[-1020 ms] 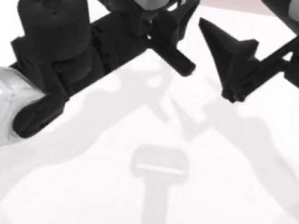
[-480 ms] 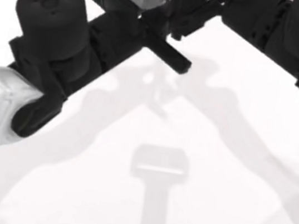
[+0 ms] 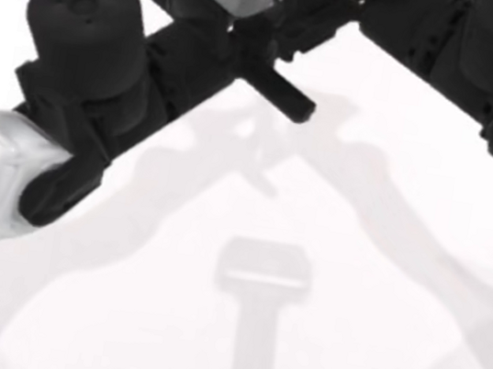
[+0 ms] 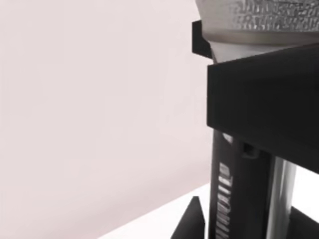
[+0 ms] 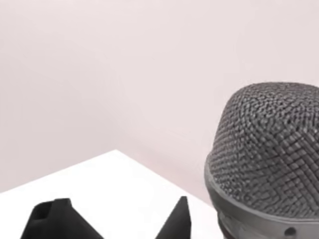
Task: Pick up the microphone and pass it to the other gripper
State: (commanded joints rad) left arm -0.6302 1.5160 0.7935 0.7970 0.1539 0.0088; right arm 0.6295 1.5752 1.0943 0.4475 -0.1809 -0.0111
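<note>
Microphone (image 4: 239,199): upright, near the table's (image 3: 356,257) far edge.
Left gripper (image 3: 280,55): I see it pinching the handle.
Right gripper (image 3: 323,15): beside it; grip, I cannot tell.

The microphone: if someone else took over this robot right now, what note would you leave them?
Left gripper: shut on the microphone, holding its black handle, grey mesh head upward, lifted off the table.
Right gripper: open, right next to the head; the mic is between its fingers.
Done: pickup, and both grippers brought together at the top view's far edge.
Left: right gripper closes on the mic, then the left lets go.
</note>
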